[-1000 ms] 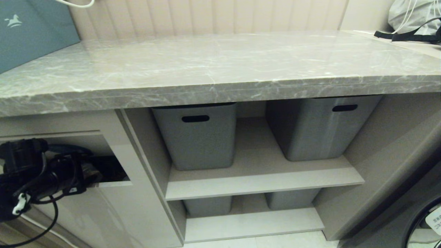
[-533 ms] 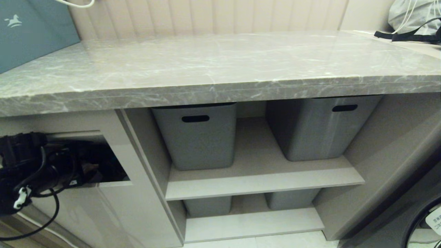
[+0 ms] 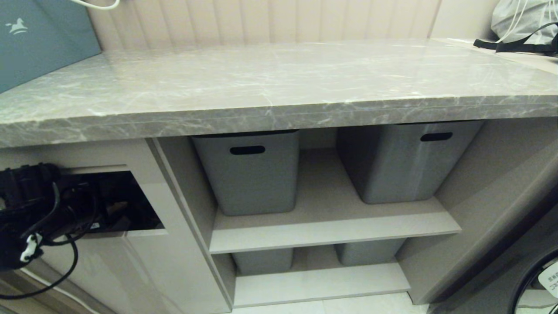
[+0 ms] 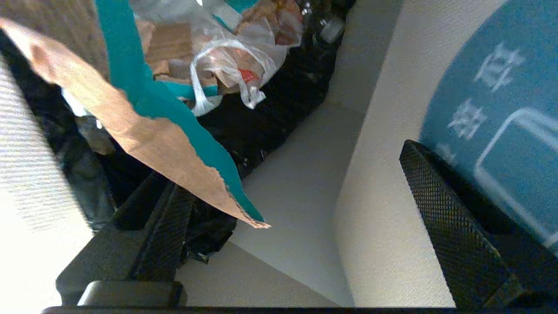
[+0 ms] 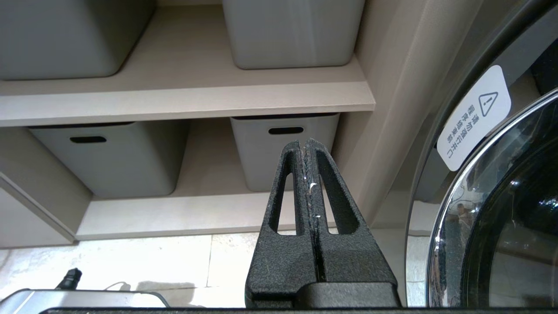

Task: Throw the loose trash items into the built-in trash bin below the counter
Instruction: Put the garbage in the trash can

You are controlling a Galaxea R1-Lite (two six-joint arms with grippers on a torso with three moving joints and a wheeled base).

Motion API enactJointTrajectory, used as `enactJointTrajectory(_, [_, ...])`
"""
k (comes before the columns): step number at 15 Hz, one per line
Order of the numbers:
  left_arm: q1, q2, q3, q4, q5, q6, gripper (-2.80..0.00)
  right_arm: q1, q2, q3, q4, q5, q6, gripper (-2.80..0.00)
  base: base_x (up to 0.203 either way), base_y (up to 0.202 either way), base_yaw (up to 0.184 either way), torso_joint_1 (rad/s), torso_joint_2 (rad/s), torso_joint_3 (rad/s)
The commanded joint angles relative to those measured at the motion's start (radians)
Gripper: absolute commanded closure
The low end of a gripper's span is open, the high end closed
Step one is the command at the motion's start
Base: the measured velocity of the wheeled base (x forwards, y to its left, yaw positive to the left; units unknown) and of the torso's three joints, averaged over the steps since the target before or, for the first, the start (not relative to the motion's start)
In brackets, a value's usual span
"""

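Note:
My left arm (image 3: 39,205) reaches into the dark opening of the built-in trash bin (image 3: 144,261) under the counter (image 3: 279,87); its fingers are hidden there in the head view. In the left wrist view the left gripper (image 4: 292,170) is open wide, inside the bin. A torn teal scrap with a tan underside (image 4: 144,126) hangs across one finger (image 4: 165,226), not pinched. The other finger (image 4: 453,218) lies against the pushed-in beige flap (image 4: 383,183) with its blue sticker (image 4: 492,109). My right gripper (image 5: 304,141) is shut, empty and parked low.
Bagged rubbish (image 4: 231,65) and a black liner (image 4: 279,117) fill the bin. Grey tubs (image 3: 253,174) stand on beige shelves (image 3: 331,231) right of the bin. A teal box (image 3: 35,39) sits on the counter's left end, and a washer door (image 5: 492,226) is beside the right gripper.
The flap has swung further in, so the bin's dark opening shows taller. My left arm has shifted slightly at the opening. The right arm has not moved.

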Motion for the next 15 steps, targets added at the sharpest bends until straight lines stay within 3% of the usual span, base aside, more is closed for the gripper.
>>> enactJointTrajectory(1, [-0.003, -0.001, -0.004, -0.023, -0.001, -0.008, -2.80, 0.000, -0.001, 0.000, -0.001, 0.000, 0.000, 0.00, 0.000, 0.000, 0.000, 0.000, 0.00, 0.000])
enactJointTrajectory(15, [-0.101, -0.003, 0.035, -0.057, -0.053, 0.004, -2.80, 0.000, -0.001, 0.000, -0.001, 0.000, 0.000, 0.00, 0.000, 0.000, 0.000, 0.000, 0.00, 0.000])
